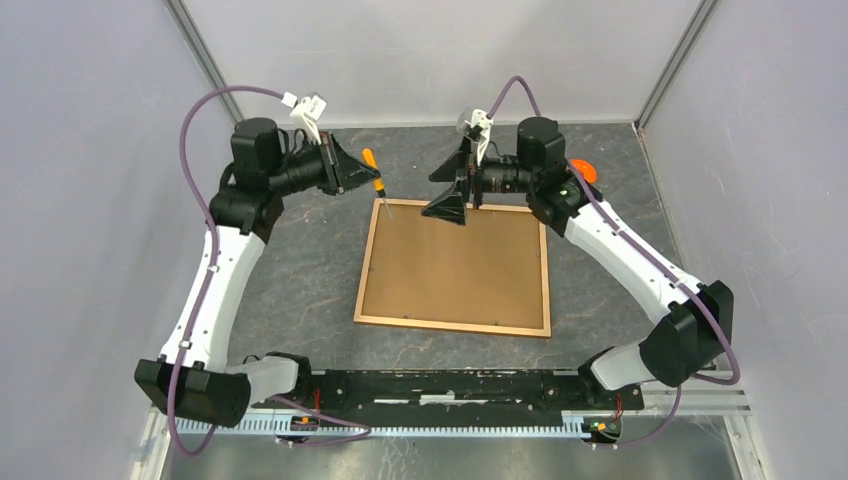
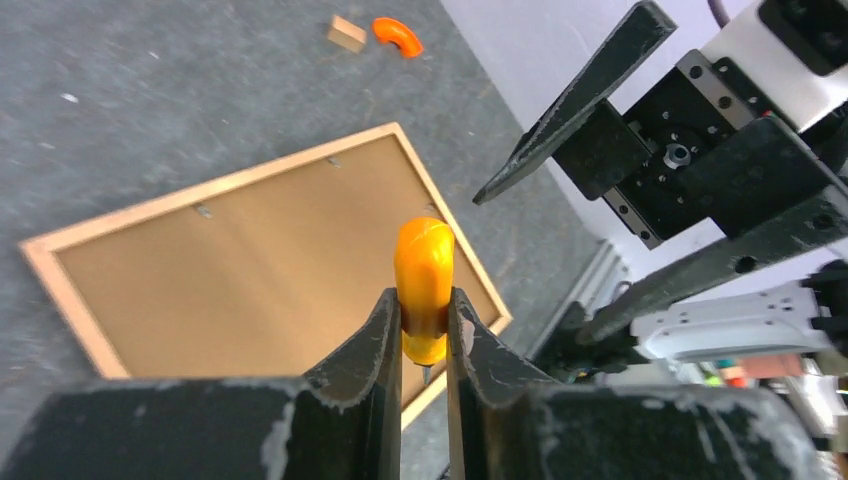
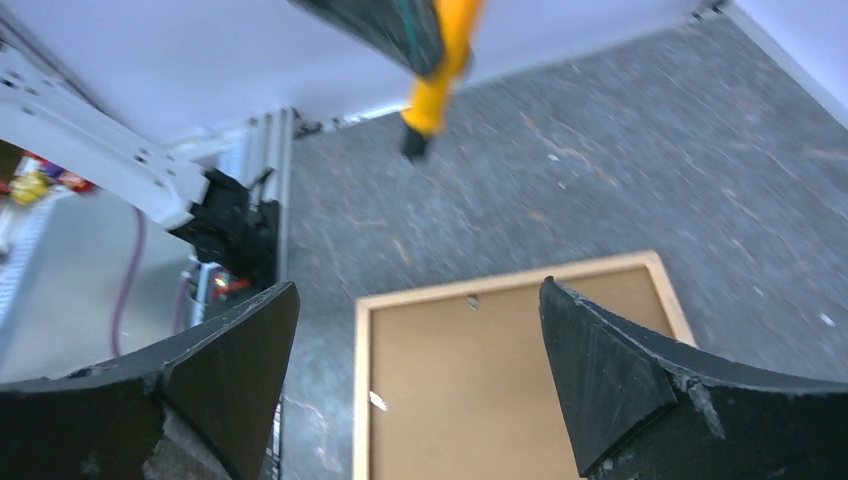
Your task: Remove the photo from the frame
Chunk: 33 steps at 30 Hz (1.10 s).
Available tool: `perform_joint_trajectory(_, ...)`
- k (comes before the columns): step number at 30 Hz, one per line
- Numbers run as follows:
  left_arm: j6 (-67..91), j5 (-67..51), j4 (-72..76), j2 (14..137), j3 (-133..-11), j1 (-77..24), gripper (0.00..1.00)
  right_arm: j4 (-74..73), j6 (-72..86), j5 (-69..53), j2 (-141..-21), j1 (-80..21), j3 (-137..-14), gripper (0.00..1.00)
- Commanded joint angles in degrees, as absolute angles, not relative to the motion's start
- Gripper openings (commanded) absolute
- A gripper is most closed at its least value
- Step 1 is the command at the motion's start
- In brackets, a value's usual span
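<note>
The frame [image 1: 450, 326] lies face down on the grey table, its thin orange-brown border around a plain brown backing board [image 1: 455, 265]. The photo is hidden under the board. My left gripper [image 1: 368, 172] is shut on an orange-handled screwdriver [image 1: 372, 165], whose tip points down near the frame's far left corner. In the left wrist view the fingers clamp the screwdriver [image 2: 424, 265] above the frame [image 2: 65, 300]. My right gripper [image 1: 455, 190] is open and empty over the frame's far edge. In the right wrist view it [image 3: 420, 290] hovers above the frame [image 3: 360, 400] and board [image 3: 500, 390].
Small metal tabs [image 2: 203, 210] [image 3: 473, 299] hold the board along the frame's inner edges. An orange curved piece [image 2: 398, 35] and a small wooden block [image 2: 347, 33] lie at the far right. Enclosure walls stand on three sides. A black rail [image 1: 450, 385] runs along the near edge.
</note>
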<state>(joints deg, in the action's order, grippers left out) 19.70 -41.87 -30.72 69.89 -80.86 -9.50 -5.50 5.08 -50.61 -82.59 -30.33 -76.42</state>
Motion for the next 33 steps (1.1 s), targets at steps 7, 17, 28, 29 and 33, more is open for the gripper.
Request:
perform_joint_trajectory(7, 47.75, -49.31, -0.28, 62.79, -66.95, -9.71, 0.02, 6.4, 15.27, -54.29, -85.66, -38.64, -80.28, 0.83)
perform_joint_trajectory(17, 56.28, -51.57, 14.43, 59.3, -60.66, -9.75, 0.02, 5.57, 15.05, -52.34, -86.66, -41.04, -80.43, 0.68)
perform_joint_trajectory(28, 48.06, -53.13, 4.72, 56.95, -60.95, -10.02, 0.14, 3.12, 12.3, -52.66, -86.27, -40.98, -80.6, 0.02)
perform_joint_trajectory(29, 44.74, -53.48, 0.71, 56.9, -62.32, -10.02, 0.22, 1.34, 10.47, -52.56, -86.17, -41.04, -80.6, 0.0)
perform_joint_trajectory(33, 26.63, -54.53, -23.3, 58.8, -71.03, -10.06, 0.64, -6.9, 3.08, -52.53, -85.73, -40.96, -80.62, 0.0)
